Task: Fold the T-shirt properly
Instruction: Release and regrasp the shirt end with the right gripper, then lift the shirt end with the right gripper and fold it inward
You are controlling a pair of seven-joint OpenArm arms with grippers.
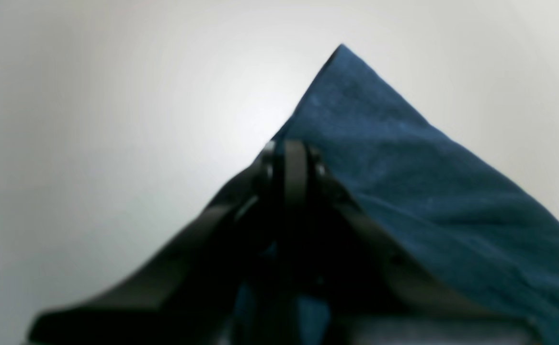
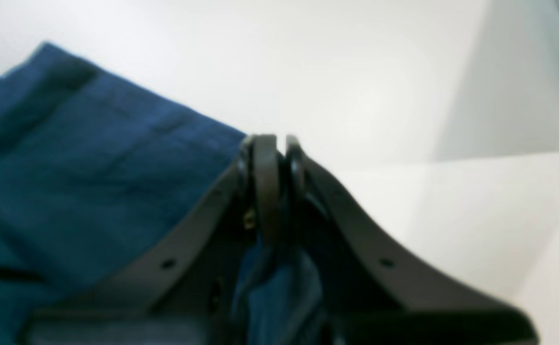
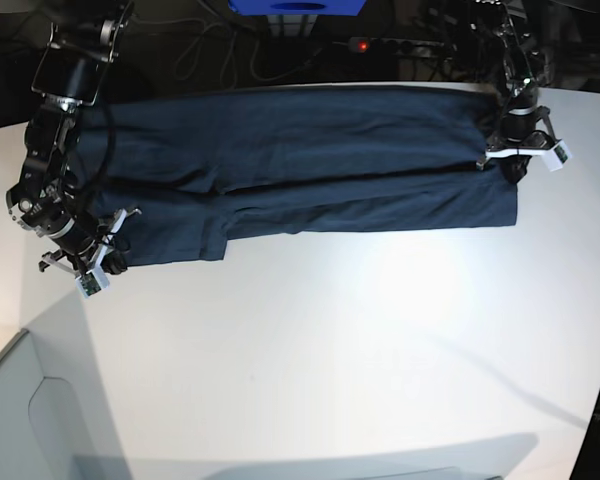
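The navy T-shirt (image 3: 300,170) lies stretched in a long band across the far part of the white table, with a folded-over lower layer. My left gripper (image 3: 513,168) is at the band's right end, shut on the shirt's edge; in the left wrist view the gripper (image 1: 291,158) has cloth (image 1: 404,191) pinched between the closed fingers. My right gripper (image 3: 108,252) is at the band's left end, shut on the shirt; in the right wrist view the gripper (image 2: 274,158) holds blue cloth (image 2: 92,163) that shows between its fingers.
The white table (image 3: 330,360) spreads toward the near side. A raised table edge and corner (image 3: 20,380) sit at the near left. Cables, a power strip with a red light (image 3: 361,46) and a blue object (image 3: 295,6) lie beyond the far edge.
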